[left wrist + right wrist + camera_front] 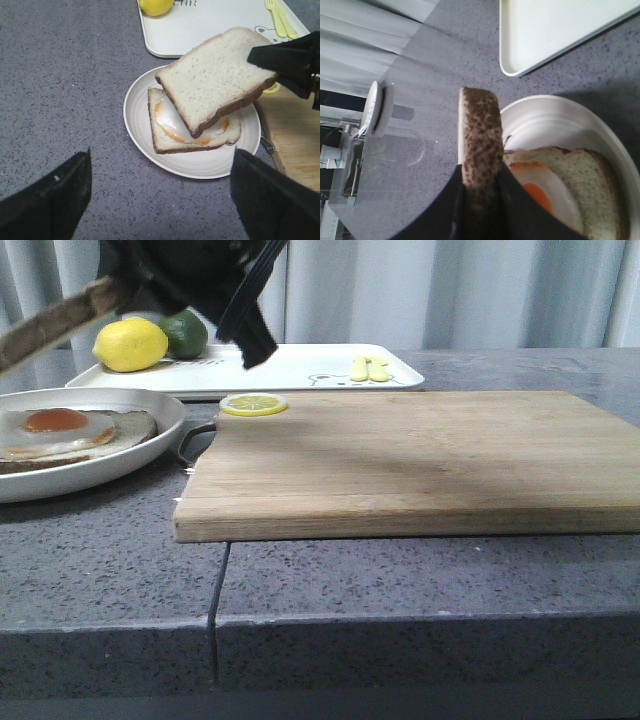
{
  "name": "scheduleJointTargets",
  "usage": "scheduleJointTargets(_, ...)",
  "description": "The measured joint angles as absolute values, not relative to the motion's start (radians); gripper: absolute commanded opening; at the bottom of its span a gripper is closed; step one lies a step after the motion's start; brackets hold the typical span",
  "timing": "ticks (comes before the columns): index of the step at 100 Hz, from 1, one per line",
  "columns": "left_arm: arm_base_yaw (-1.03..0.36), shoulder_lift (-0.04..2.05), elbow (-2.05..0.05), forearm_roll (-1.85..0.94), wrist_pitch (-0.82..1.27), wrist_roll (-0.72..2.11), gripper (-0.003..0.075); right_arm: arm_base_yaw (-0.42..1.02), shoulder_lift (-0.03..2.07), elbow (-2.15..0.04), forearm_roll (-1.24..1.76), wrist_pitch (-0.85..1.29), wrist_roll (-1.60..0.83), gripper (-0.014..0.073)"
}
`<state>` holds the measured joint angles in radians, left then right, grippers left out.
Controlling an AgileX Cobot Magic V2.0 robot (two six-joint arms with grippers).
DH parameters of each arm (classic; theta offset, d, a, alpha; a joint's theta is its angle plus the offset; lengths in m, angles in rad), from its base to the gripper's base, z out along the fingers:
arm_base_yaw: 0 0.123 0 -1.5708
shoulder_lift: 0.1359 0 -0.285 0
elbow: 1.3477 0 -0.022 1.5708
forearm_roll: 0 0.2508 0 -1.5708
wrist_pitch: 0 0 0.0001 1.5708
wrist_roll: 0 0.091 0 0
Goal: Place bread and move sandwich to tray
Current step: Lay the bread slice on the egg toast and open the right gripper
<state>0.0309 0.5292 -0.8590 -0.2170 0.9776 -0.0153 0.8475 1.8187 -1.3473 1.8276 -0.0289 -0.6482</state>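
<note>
My right gripper [481, 195] is shut on one edge of the bread [479, 135], a pale slice with a dark crust. It holds the slice tilted in the air over the round white plate [140, 115]. On the plate lies a bread slice with a fried egg [170, 135], partly covered from above by the held bread [215, 77]. In the front view the bread [55, 325] slants above the plate [150, 440] at the left. My left gripper [160, 195] is open and empty above the grey counter beside the plate. The white tray [300, 365] lies behind the plate.
A lemon [130, 343] and a lime [185, 332] sit on the tray's left end, yellow cutlery [370, 368] on its right. A wooden cutting board [420, 460] lies right of the plate, with a lemon slice [253, 403] at its far left corner.
</note>
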Motion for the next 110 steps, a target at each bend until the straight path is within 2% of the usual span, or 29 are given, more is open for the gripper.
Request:
scheduleJointTargets(52, 0.031, 0.529, -0.859, -0.217, 0.978, -0.015, 0.0536, 0.859, 1.878, -1.345, 1.835, -0.036, -0.637, -0.0095)
scheduleJointTargets(64, 0.031, 0.529, -0.859, -0.217, 0.978, -0.015, 0.0536, 0.859, 1.878, -1.331, 1.837, -0.036, -0.646, 0.0014)
scheduleJointTargets(83, 0.031, 0.529, -0.861, -0.217, 0.978, -0.015, 0.0536, 0.861, 1.878, -1.315, 1.839, -0.036, -0.648, 0.0342)
scheduleJointTargets(90, 0.031, 0.529, -0.861, -0.217, 0.978, -0.015, 0.0536, 0.861, 1.878, -1.315, 1.839, -0.038, -0.650, 0.0430)
scheduleJointTargets(97, 0.031, 0.529, -0.861, -0.217, 0.978, -0.015, 0.0536, 0.861, 1.878, -1.312, 1.839, -0.038, -0.653, 0.0472)
scheduleJointTargets(110, 0.031, 0.529, -0.861, -0.217, 0.978, -0.015, 0.0536, 0.861, 1.878, -1.310, 1.839, -0.046, -0.654, 0.0474)
